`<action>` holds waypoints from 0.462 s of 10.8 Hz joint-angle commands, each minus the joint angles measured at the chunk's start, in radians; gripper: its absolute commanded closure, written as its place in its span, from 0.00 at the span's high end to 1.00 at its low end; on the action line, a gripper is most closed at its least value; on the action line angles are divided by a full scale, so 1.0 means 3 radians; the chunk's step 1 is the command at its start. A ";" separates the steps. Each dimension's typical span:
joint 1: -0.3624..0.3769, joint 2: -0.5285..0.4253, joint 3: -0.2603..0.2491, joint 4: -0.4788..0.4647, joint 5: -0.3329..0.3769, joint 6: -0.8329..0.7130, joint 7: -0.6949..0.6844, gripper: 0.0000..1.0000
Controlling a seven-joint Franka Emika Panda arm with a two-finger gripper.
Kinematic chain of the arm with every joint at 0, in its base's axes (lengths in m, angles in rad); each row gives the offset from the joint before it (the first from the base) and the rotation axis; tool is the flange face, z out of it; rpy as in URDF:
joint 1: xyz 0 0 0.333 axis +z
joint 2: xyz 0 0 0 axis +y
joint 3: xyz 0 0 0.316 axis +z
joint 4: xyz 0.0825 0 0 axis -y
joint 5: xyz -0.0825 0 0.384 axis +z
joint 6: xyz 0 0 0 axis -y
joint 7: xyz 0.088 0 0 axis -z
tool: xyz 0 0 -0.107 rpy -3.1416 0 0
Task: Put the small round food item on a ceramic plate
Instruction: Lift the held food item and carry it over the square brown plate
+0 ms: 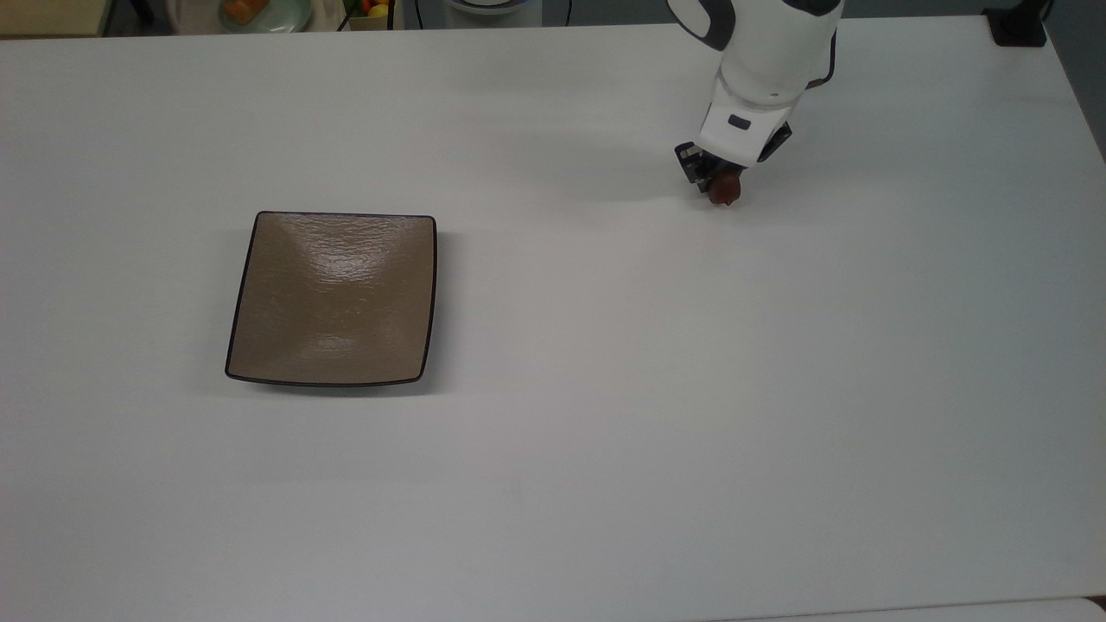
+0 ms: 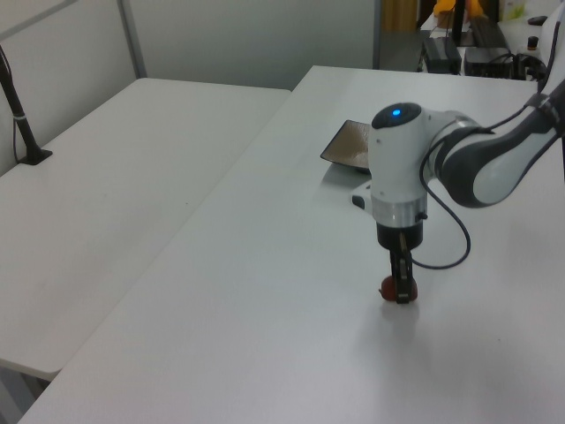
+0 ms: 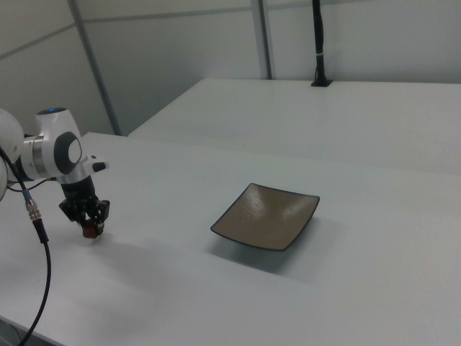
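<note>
The small round food item (image 1: 724, 188), a glossy dark reddish-brown lump, sits at the top view's upper right, pinched between the black fingers of my gripper (image 1: 721, 180). In the left view the lump (image 2: 388, 288) hangs just above the white table in the gripper (image 2: 402, 291), with a faint shadow below. The right view shows the lump (image 3: 91, 230) held by the gripper (image 3: 88, 225) at far left. The ceramic plate (image 1: 333, 298), square and tan-brown with a dark rim, lies far off on the top view's left with nothing on it; plate (image 2: 349, 146), plate (image 3: 265, 216).
A pale green round dish (image 1: 285, 15) with an orange food piece sits beyond the table's far edge at the top view's upper left. A black post base (image 1: 1020, 26) stands at the upper right corner. A second white table (image 2: 106, 194) adjoins in the left view.
</note>
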 commanded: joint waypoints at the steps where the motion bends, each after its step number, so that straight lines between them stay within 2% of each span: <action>1: -0.0097 -0.0317 -0.0030 0.0088 -0.0044 -0.0288 -0.0017 0.38; 2: -0.0169 -0.0440 -0.0055 0.0124 -0.0018 -0.0400 -0.0113 0.38; 5: -0.0215 -0.0783 -0.0412 0.0282 0.0165 -0.0855 -0.0614 0.38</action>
